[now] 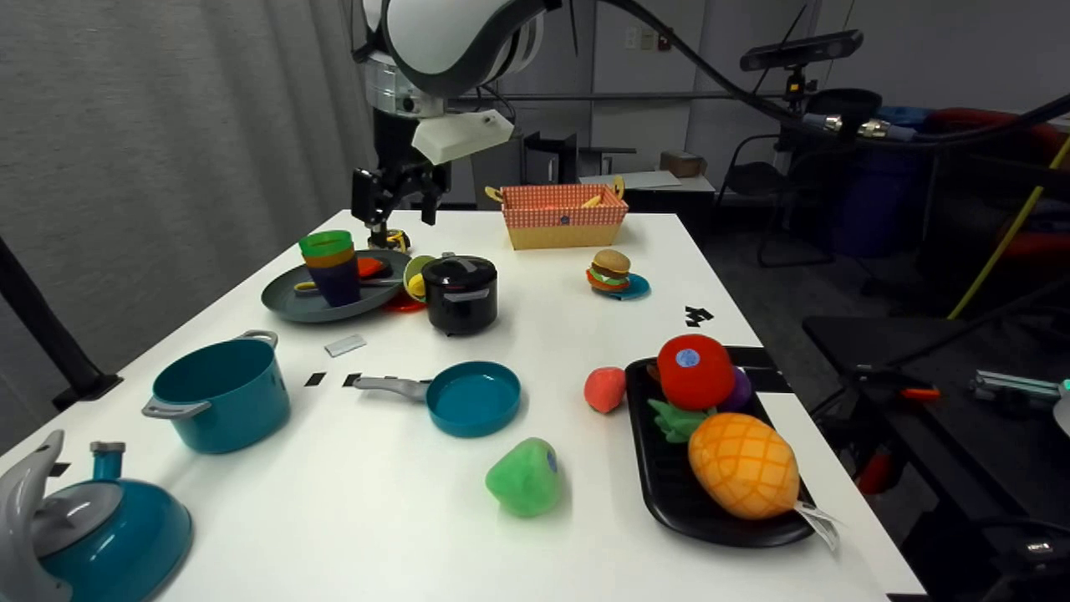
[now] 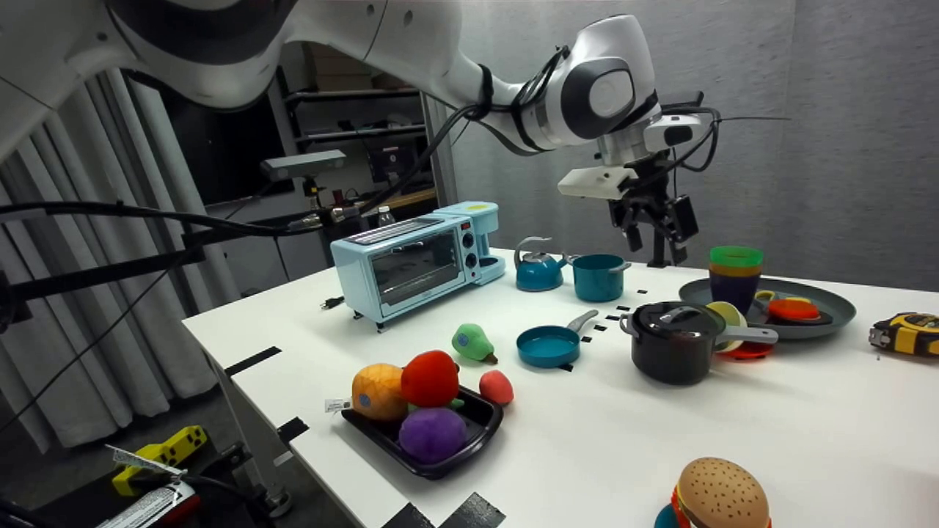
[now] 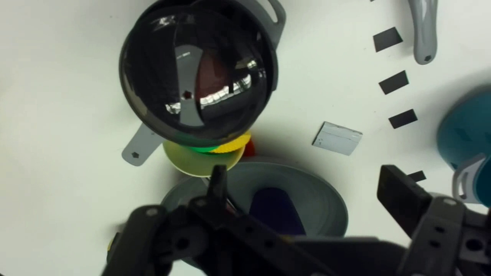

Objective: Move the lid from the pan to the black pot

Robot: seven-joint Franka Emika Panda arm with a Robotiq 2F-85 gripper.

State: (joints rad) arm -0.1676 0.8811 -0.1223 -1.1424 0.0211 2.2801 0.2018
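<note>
Apparently delivered, the lid (image 3: 222,78) rests on the black pot (image 2: 671,359), the pan (image 1: 474,401) bare, while the wide-spread, empty hand (image 3: 303,176) hangs clear, presumably to avoid nudging it. Round, the lid has no long axis; its grip (image 3: 188,73) runs askew to the pot's handle (image 2: 748,334), pointing right in an exterior view.

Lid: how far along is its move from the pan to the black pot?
Looks done: the lid sits atop the black pot, and the pan has no lid on it. In hand: nothing; the gripper hangs with its jaws apart, clear of the lid. Left: probably nothing beyond a check, since whether the lid is seated evenly all round is hard to tell.
</note>
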